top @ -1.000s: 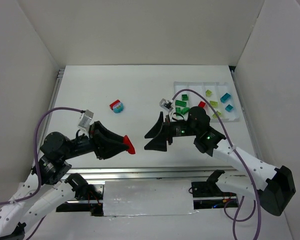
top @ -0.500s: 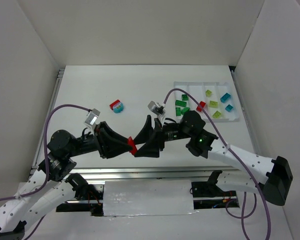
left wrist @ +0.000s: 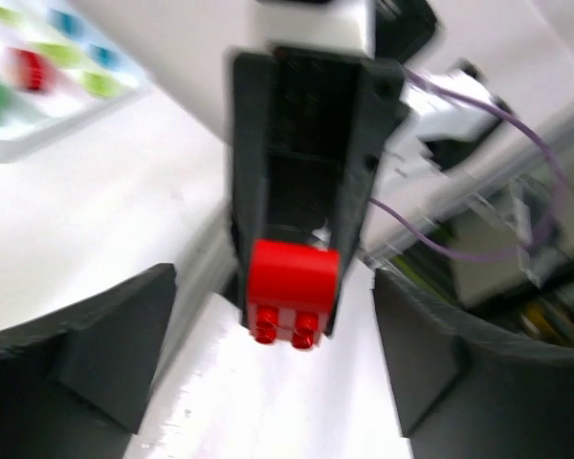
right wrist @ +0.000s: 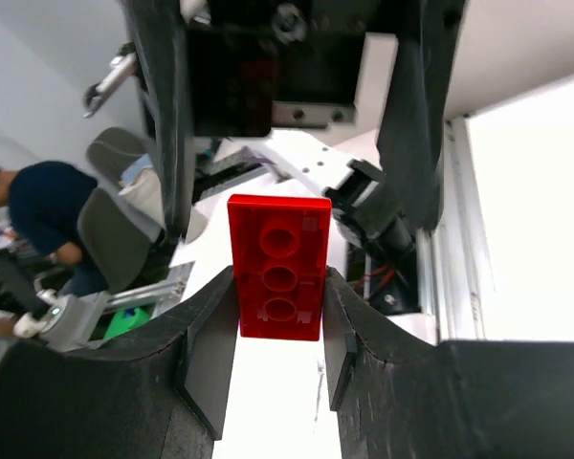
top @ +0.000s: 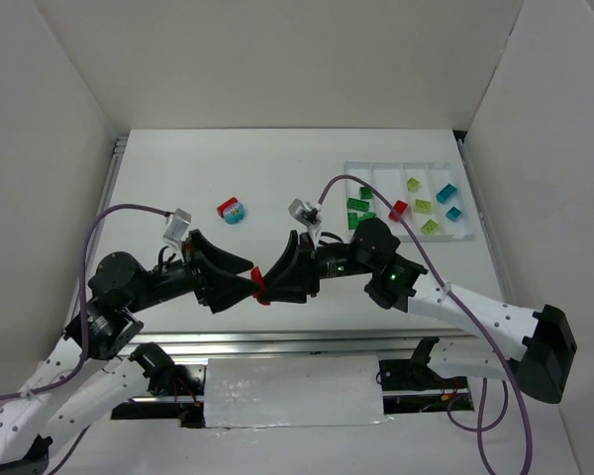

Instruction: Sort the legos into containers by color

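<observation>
A red lego (top: pixel 260 288) hangs in the air above the table's near edge, between the two arms. My right gripper (top: pixel 270 285) is shut on it; in the right wrist view both pads press the long sides of the brick (right wrist: pixel 278 266), hollow underside facing the camera. My left gripper (top: pixel 251 280) faces it and stands open. In the left wrist view its fingers spread wide on either side of the brick (left wrist: pixel 292 287), not touching it. The white tray of containers (top: pixel 406 168) at the back right holds green (top: pixel 356 205), red (top: pixel 399 209), yellow-green (top: pixel 423 206) and teal (top: pixel 445 193) legos.
A stacked red-and-teal pair (top: pixel 232 210) lies on the table left of centre. White walls enclose the table on three sides. An aluminium rail (top: pixel 277 341) runs along the near edge under the grippers.
The two arms came together over the near edge. My right gripper closed on the red lego that the left one carried, and the left gripper opened off it.
</observation>
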{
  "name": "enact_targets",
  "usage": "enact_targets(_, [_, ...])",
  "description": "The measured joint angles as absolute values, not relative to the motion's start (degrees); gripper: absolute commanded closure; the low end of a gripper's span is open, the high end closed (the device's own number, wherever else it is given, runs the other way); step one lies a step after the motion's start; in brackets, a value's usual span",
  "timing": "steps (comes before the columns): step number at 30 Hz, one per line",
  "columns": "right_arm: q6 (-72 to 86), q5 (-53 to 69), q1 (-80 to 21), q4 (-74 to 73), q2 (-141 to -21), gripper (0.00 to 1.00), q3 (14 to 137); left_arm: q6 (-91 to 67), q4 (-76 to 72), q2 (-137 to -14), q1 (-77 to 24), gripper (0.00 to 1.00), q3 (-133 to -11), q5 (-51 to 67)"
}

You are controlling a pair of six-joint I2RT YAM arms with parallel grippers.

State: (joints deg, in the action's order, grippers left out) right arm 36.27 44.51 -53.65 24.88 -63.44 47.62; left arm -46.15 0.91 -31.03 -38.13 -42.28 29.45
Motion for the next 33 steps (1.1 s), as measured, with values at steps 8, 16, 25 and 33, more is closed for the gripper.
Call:
enact_targets(8, [32.9, 29.1, -41.2, 4.7, -65.3, 1.00, 49.1, -43.1, 28.4, -34.4, -38.2, 0.01, -56.6, -5.7])
enact_targets(16, [34.6, 0.6, -12.3, -20.0, -87.2, 1.00, 64.4, -37.1, 42.1, -28.1, -38.1, 0.00, -55.4, -23.9])
enact_targets(25, [34.6, -14.2, -5.5, -35.7, -121.0, 0.95, 107.4, -33.1, 43.0, -23.3, -38.1, 0.01, -50.5, -23.6])
enact_targets(33, [34.7, -15.7, -4.6, -41.8, -127.9, 0.48, 111.1, -31.6, 41.9, -24.4, -38.1, 0.01, -50.3, -21.8])
